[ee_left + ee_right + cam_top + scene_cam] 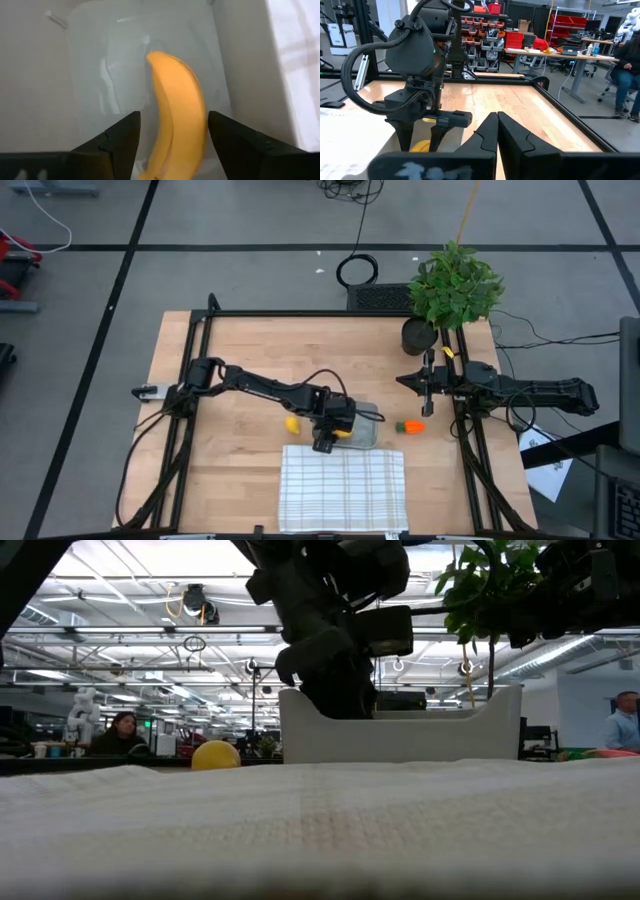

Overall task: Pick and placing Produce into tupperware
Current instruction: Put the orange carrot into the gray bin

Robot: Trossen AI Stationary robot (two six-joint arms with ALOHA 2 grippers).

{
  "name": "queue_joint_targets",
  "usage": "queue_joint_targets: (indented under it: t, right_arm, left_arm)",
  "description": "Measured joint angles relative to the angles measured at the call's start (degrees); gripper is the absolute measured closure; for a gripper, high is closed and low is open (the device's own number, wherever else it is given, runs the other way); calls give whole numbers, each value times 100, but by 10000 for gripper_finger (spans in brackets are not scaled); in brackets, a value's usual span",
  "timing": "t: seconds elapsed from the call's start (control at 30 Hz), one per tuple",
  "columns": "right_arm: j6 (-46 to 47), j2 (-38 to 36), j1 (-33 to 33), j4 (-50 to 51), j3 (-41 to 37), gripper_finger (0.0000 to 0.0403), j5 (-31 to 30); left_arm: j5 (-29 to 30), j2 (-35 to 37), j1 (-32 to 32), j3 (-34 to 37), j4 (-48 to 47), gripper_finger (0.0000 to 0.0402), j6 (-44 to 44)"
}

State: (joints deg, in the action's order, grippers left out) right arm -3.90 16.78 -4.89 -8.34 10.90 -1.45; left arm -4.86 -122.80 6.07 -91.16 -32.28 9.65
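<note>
The yellow banana (177,100) lies in the translucent grey tupperware (100,60), which stands on the table just beyond the white grid cloth (343,485). My left gripper (174,115) points steeply down into the tub (366,430), open, with one finger on either side of the banana's near end. A gap shows at one finger; at the other I cannot tell. The round yellow fruit (292,423) rests on the table left of the tub, the carrot (411,427) to its right. My right gripper (497,117) waits shut at the table's right side (405,380).
A leafy potted plant (455,285) stands at the far right corner behind my right arm. A black frame (300,313) runs along the table's edges. Bare wood lies between the tub and the far edge. People sit in the room beyond.
</note>
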Motion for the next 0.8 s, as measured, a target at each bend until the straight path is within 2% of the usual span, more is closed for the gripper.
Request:
queue_joint_targets:
  t: [0.23,0.4,0.47,0.57,0.73,0.8]
  right_arm:
    - [15,0,0,0,0,403,2]
    - [13,1,0,0,0,403,2]
    - [11,1,0,-1,0,403,2]
    - [9,2,0,0,0,403,2]
    - [5,2,0,0,0,403,2]
    - [4,1,0,0,0,403,2]
  left_arm:
    - [67,2,7,-741,-735,162,317]
    - [452,4,7,-1298,-1264,164,426]
    - [501,4,7,-1481,-1480,177,553]
    - [529,6,-18,-1709,-1757,227,679]
    - [453,8,-97,-2048,-2093,365,642]
    - [454,8,-116,-2274,-2530,389,719]
